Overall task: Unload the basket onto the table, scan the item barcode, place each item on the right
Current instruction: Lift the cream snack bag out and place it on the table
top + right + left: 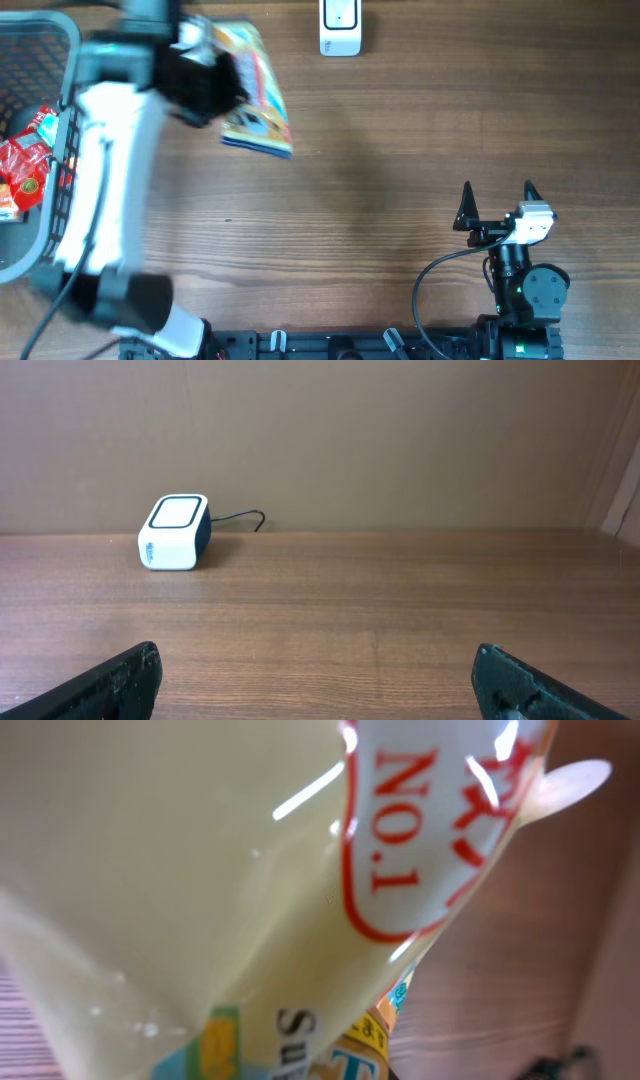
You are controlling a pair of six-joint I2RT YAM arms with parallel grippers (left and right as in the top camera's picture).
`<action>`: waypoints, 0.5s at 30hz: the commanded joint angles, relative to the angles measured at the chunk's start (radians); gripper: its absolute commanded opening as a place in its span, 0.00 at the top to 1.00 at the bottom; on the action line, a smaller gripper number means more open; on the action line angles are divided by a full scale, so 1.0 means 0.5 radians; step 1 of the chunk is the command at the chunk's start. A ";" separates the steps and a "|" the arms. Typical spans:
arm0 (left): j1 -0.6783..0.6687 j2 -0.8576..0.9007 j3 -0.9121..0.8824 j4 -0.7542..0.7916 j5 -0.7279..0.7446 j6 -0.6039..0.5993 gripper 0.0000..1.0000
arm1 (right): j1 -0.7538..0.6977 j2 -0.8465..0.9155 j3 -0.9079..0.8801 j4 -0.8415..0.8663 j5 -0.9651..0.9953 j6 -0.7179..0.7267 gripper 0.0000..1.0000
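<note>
Snack packet (258, 95), glossy yellow with colourful print, sits tilted over the table's (380, 200) far left part, just right of a grey mesh basket (62, 60) holding red packets (25, 160). The left gripper (222, 85) has its fingers pinched closed on the packet's left edge; in the left wrist view the packet fills the frame and hides the fingers. Further right, at the far edge, sits a white barcode scanner (340, 28), well apart from the packet. At near right, the right gripper (497, 195) rests with fingers spread wide, holding nothing.
</note>
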 commanded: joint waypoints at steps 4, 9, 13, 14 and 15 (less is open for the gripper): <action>-0.256 0.409 -0.487 0.303 -0.076 -0.082 0.96 | -0.008 -0.014 -0.006 0.005 -0.017 -0.021 0.00; -0.333 0.623 -0.523 0.413 0.050 -0.087 0.96 | -0.008 -0.014 -0.006 0.005 -0.017 -0.021 0.00; -0.391 0.657 -0.523 0.507 0.141 -0.079 0.86 | -0.008 -0.014 -0.006 0.006 -0.016 -0.021 0.00; -0.398 0.656 -0.523 0.513 0.141 -0.069 0.66 | -0.008 -0.014 -0.006 0.005 -0.016 -0.021 0.00; -0.399 0.655 -0.521 0.510 0.140 -0.055 0.39 | -0.008 -0.014 -0.006 0.006 -0.016 -0.020 0.00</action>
